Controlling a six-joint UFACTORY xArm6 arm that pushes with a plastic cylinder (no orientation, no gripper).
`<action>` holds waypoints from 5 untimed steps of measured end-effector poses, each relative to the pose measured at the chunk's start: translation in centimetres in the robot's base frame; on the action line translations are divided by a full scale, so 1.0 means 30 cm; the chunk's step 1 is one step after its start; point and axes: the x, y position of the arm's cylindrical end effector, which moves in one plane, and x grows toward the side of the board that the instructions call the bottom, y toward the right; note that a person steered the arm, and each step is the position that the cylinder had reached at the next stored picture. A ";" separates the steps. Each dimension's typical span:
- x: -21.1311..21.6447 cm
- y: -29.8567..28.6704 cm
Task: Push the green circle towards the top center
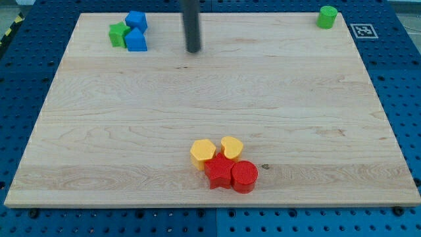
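- While my tip [193,50] sits near the top centre, a bare rod with nothing to clench, the green circle [327,17] lies far to its right, untouched.
- Approach step, I judge: next, circle beyond it and push leftward.

We see a green circle [327,16], two blue blocks [136,31], green block [118,34], yellow pair [216,149], red star [218,173], red cylinder [245,176] (pale wood-grain board [131,131]), dark rod [191,25].
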 end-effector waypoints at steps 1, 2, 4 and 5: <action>0.110 0.320; 0.096 0.730; -0.041 1.163; -0.143 1.114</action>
